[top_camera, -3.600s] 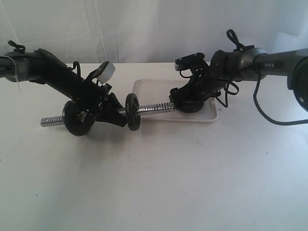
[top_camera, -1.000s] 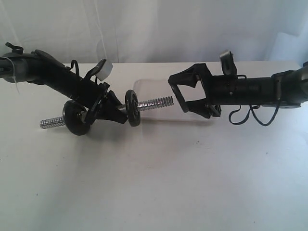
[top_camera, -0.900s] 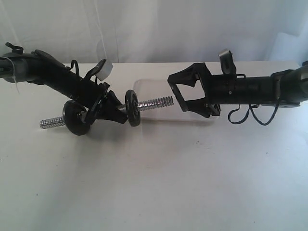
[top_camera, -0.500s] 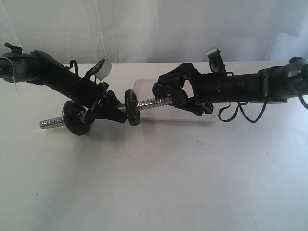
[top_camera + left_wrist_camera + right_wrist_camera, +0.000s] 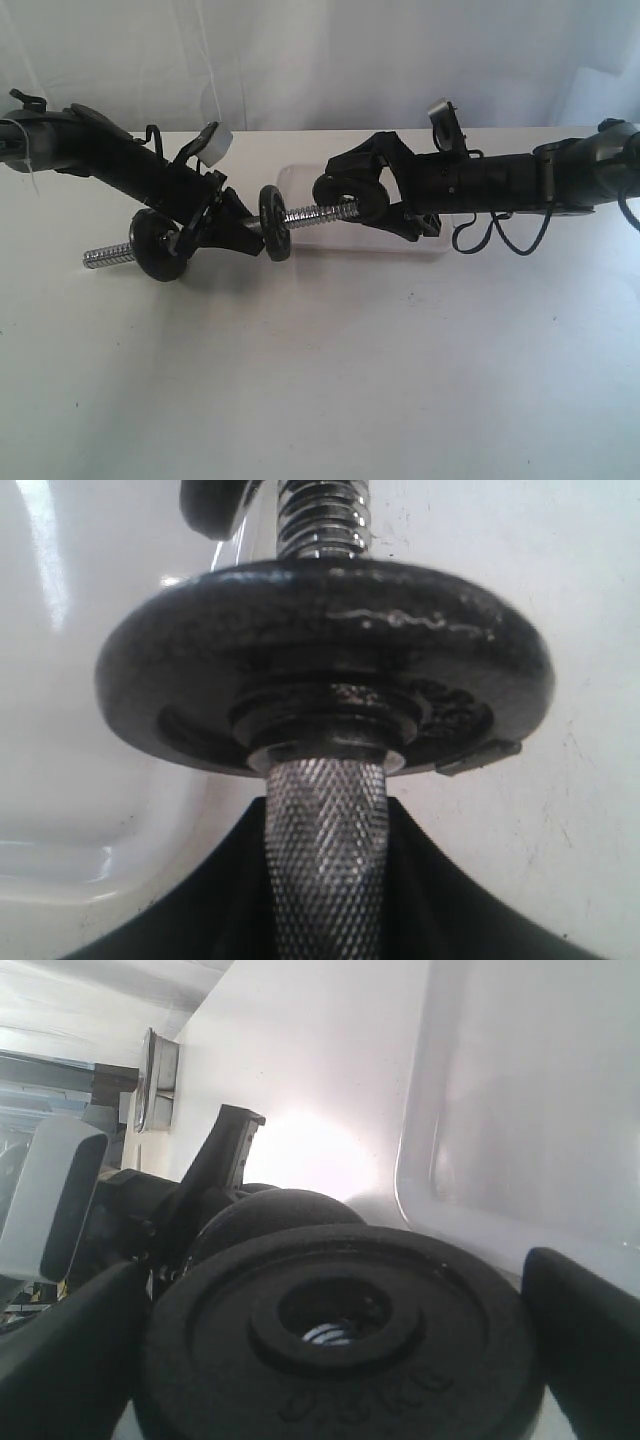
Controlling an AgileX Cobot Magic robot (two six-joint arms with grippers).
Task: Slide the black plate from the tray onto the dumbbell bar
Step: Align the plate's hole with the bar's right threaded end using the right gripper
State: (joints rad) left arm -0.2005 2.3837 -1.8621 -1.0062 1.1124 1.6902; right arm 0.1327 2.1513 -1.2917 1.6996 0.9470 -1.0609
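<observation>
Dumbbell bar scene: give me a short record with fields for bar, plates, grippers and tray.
bar: slightly tilted, gripped at its middle
left gripper: shut on bar
mounted plates: two, one each side of left gripper
black plate: in right gripper, bar's threaded tip shows in its hole
right gripper: shut on black plate
tray: white, partly hidden behind right arm

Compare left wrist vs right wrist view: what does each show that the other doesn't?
Left wrist only: the knurled middle of the dumbbell bar, clamped in the left gripper. Right wrist only: the face of the black plate, held in the right gripper, bar tip showing in its centre hole; a white block on the other arm. Both: the tray, the bar's threaded end, the disc mounted on the bar.
</observation>
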